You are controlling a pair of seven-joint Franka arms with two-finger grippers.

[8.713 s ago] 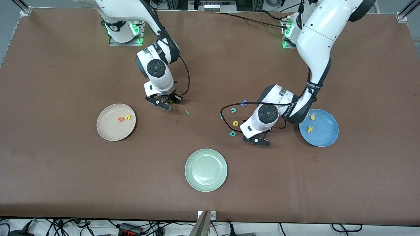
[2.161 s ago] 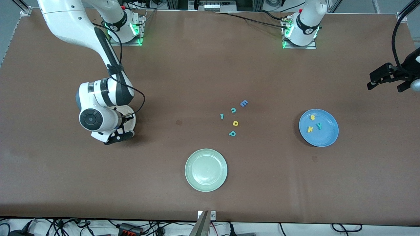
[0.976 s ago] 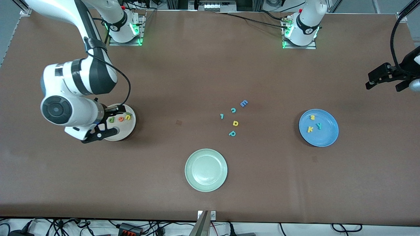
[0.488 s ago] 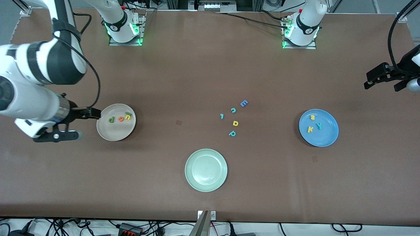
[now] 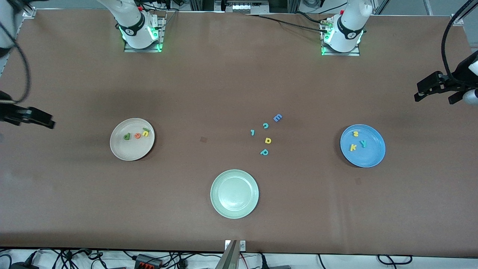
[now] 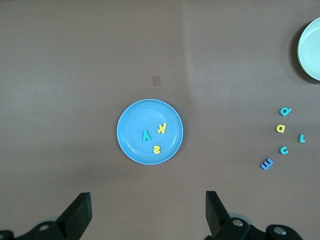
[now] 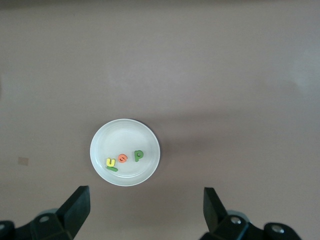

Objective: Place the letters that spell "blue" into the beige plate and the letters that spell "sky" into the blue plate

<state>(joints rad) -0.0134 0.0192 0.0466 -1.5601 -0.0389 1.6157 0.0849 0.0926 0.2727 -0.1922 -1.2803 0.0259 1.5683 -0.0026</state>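
Observation:
The beige plate (image 5: 129, 152) (image 7: 125, 136) holds the green b (image 5: 127, 136) (image 7: 138, 155), orange e (image 5: 137, 135) (image 7: 123, 158), yellow u (image 5: 145, 132) (image 7: 110, 161) and thin green l (image 7: 112, 169). The blue plate (image 5: 369, 157) (image 6: 134, 119) holds the yellow s (image 5: 356, 133) (image 6: 156, 149), yellow k (image 5: 353, 147) (image 6: 161, 128) and teal y (image 5: 363, 143) (image 6: 145, 135). My right gripper (image 5: 30, 116) (image 7: 145, 210) hangs open and empty, high over the table at the right arm's end. My left gripper (image 5: 435, 93) (image 6: 147, 212) waits open and empty, high over the left arm's end.
Loose letters lie mid-table: a blue E (image 5: 277, 118), teal c (image 5: 265, 125), a small teal piece (image 5: 253, 132), yellow a (image 5: 267, 140) and teal p (image 5: 264, 152). A pale green plate (image 5: 234, 209) sits nearer the front camera.
My right arm has lifted off the beige plate and swung out toward its end of the table, uncovering the letters in it. The left arm has also lifted and swung out toward its own end.

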